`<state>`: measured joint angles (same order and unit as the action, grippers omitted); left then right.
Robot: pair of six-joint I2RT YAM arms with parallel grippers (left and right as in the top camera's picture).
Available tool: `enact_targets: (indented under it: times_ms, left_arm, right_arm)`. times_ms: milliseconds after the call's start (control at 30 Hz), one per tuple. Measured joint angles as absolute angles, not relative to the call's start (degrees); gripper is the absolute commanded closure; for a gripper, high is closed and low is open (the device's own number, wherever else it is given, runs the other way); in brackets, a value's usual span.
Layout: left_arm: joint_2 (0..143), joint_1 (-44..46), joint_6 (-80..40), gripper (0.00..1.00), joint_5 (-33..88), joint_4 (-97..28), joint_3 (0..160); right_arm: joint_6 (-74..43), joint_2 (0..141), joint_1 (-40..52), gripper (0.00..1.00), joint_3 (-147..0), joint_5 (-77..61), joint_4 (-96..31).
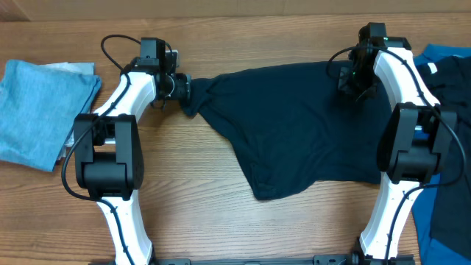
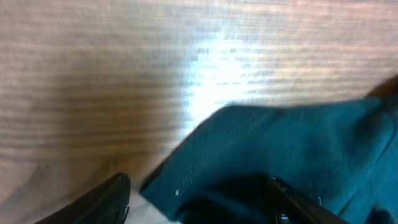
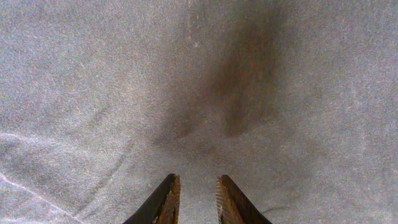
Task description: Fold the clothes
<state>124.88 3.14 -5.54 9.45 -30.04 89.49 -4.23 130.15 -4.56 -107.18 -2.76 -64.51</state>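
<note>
The work surface is a wooden table [image 1: 243, 228] with a plank grain. Overhead view: the dark navy garment [image 1: 294, 125] lies spread open across the middle of the table, toward the far edge, with its lower hem tapering to a rumpled point near the table's centre. The left gripper [image 1: 180, 87] sits at the bunched left corner of this garment, near the far edge. The right gripper [image 1: 358, 82] stands over the garment's far right part. A folded light blue garment [image 1: 37, 110] lies at the left edge of the table, with a pale grey cloth [image 1: 77, 68] showing at its far side. A royal blue garment [image 1: 447, 59] lies along the right edge, partly under the right arm. Left wrist view: the two fingers [image 2: 102, 202] stand wide apart at the bottom of the frame, and a corner of the dark garment lies on the table between them. Neither finger visibly presses the cloth, so the claw is open and grips nothing. Right wrist view: the dark fabric fills the frame, with a shallow crease running away from the fingers [image 3: 166, 199]. The fingertips stand close together with a narrow gap. Whether they pinch a fold of cloth cannot be told.
</note>
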Motion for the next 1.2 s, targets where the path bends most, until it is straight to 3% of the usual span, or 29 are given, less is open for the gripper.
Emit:
enact_targets:
  times_ms: [267, 367, 733, 767, 867, 933, 1200]
  left_arm:
    - [124.88, 3.11, -11.07, 0.34, 9.23, -25.47, 89.47]
    - [125.67, 3.11, -11.86, 0.40, 8.54, -25.21, 89.49]
    - [127.44, 3.11, -2.98, 0.44, 8.82, -30.94, 91.68]
    - [127.48, 3.14, -2.63, 0.48, 8.32, -31.14, 91.74]
    - [127.63, 3.40, -0.91, 0.82, 6.42, -31.68, 92.01]
    - [127.76, 3.38, 0.36, 0.94, 5.17, -31.97, 92.12]
    - [131.26, 3.53, 1.08, 0.96, 4.86, -43.68, 101.25]
  right_arm:
    - [-4.23, 130.13, -4.56, 0.76, -107.18, -2.76, -64.49]
    - [-4.21, 130.15, -4.58, 0.76, -107.18, -2.76, -64.51]
    - [-4.21, 130.15, -4.56, 0.76, -107.18, -2.76, -64.05]
    - [-4.23, 130.15, -4.56, 0.76, -107.18, -2.76, -64.03]
    - [-4.21, 130.15, -4.56, 0.76, -107.18, -2.76, -63.96]
    - [-4.23, 130.15, -4.58, 0.76, -107.18, -2.76, -63.94]
    - [-4.23, 130.15, -4.56, 0.76, -107.18, -2.79, -63.64]
